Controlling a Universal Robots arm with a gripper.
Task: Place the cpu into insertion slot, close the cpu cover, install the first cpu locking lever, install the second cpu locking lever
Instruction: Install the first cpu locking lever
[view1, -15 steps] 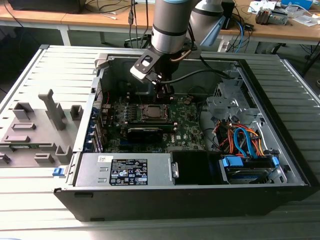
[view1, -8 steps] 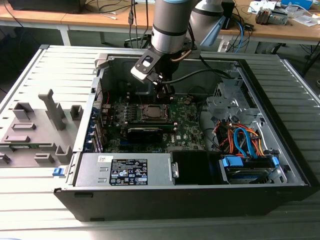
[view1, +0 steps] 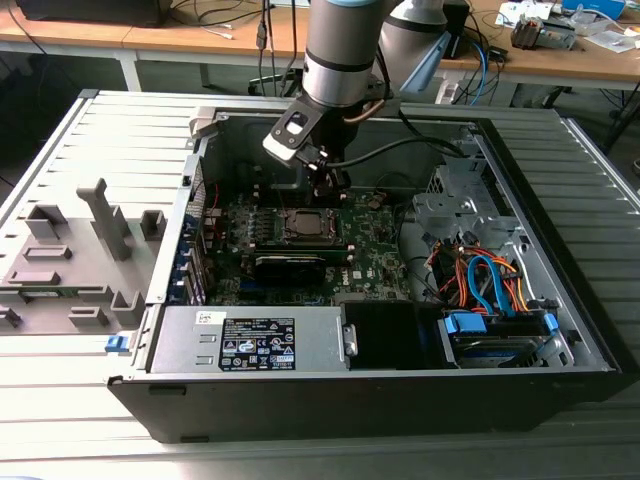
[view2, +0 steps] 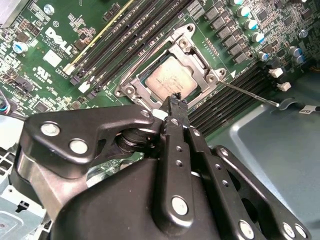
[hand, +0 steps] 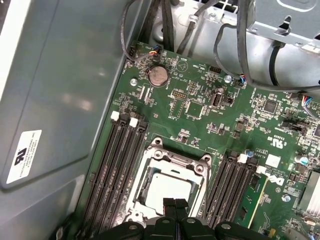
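The arm is down inside the open case (view1: 380, 400), which lies flat on the bench (view1: 60, 420). In the exterior view the gripper (view1: 330, 186) hangs right over the socket (view1: 303, 226), towards the middle of the board (view1: 375, 250), with a long black card (view1: 290, 266) just beside the socket on the near side.

Look at the fingers: in both wrist views the gripper (view2: 175, 100) (hand: 175, 202) has its tips pressed together, pad against pad, with nothing held between them.

And the cpu (view2: 167, 80) (hand: 167, 187)? It's in the socket, pale metal top facing up, lying flat. The cover (view2: 202, 57) (hand: 172, 162) is down around it, and the chip shows through its square opening.

The fingertips sit over the cover's edge, at the side of the chip. Whether they touch the metal, I can't tell.

In the second wrist view a thin lever (view2: 250, 94) runs out from the socket's corner and slants across the memory slots (view2: 235, 107) towards the board's edge. The first wrist view has banks of memory slots (hand: 116, 170) on both sides of the socket, and a coin battery (hand: 158, 76) near the board's corner by the case wall (hand: 60, 100), with grey cables (hand: 240, 55) looping above.

Out on the bench, a grey fixture (view1: 70, 262) stands beside the case on the exterior view's left.
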